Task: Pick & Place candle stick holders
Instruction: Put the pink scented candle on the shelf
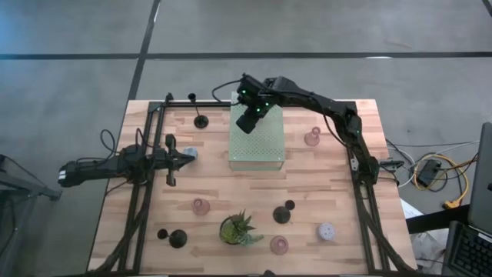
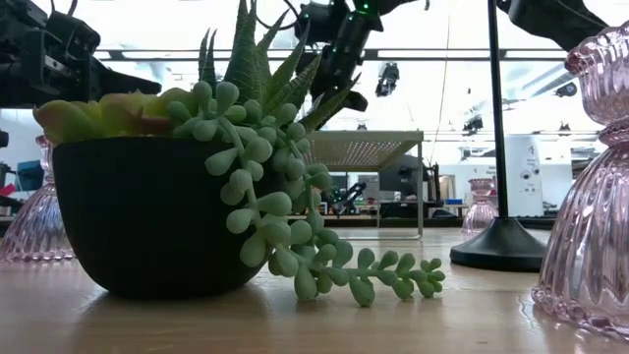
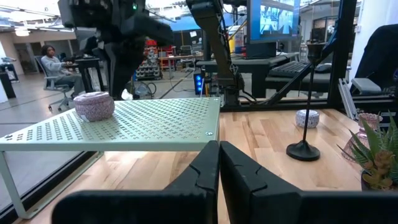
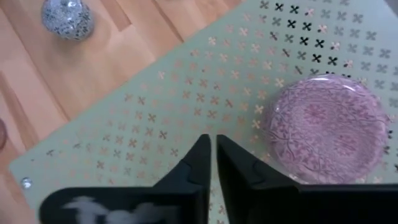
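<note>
Here the lilac holder (image 4: 329, 129) sits beside the right jaws (image 4: 209, 146) (closed, empty).

One holder (image 3: 94, 105) sits on the perforated box (image 3: 149, 121) (mid-table), other holders (image 1: 201, 206) scattered around it.

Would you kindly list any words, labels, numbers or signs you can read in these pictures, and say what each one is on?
None can be read.
The monitor in the room behind the table shows a picture, but any writing on it is too small to read.
The perforated green stand, candle holders and plant pot carry no lettering.
</note>
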Robot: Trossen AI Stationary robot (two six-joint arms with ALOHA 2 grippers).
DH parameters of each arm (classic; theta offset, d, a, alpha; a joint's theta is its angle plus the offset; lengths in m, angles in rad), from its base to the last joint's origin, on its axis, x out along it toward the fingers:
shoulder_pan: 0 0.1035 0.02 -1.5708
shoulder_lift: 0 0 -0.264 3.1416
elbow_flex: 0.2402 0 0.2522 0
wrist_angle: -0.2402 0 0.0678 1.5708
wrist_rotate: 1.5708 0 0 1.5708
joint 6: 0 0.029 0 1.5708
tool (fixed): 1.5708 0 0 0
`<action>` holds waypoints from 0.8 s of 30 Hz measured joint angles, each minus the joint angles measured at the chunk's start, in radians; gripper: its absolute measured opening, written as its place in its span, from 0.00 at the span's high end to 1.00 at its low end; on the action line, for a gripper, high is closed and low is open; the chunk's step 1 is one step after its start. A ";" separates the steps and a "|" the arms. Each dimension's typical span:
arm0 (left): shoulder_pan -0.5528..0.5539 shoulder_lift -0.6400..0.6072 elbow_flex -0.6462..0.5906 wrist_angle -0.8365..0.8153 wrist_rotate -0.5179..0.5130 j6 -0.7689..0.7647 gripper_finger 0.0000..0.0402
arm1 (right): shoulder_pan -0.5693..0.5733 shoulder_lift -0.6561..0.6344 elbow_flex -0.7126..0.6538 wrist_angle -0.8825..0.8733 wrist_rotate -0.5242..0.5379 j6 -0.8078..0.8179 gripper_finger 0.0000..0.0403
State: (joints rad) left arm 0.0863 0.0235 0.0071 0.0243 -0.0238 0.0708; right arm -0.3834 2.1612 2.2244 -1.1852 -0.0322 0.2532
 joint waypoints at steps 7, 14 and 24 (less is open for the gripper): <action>0.000 0.000 0.000 0.000 0.000 0.000 0.95 | -0.012 0.000 -0.034 0.009 -0.002 -0.016 0.98; 0.000 0.000 0.000 0.000 0.000 0.000 0.95 | -0.035 0.000 -0.037 0.011 0.009 -0.043 0.98; 0.000 0.000 0.000 0.000 0.000 0.000 0.95 | -0.072 0.000 -0.037 0.018 0.036 -0.057 0.98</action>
State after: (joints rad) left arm 0.0862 0.0233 0.0073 0.0242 -0.0238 0.0709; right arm -0.4556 2.1617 2.1876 -1.1669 0.0036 0.1958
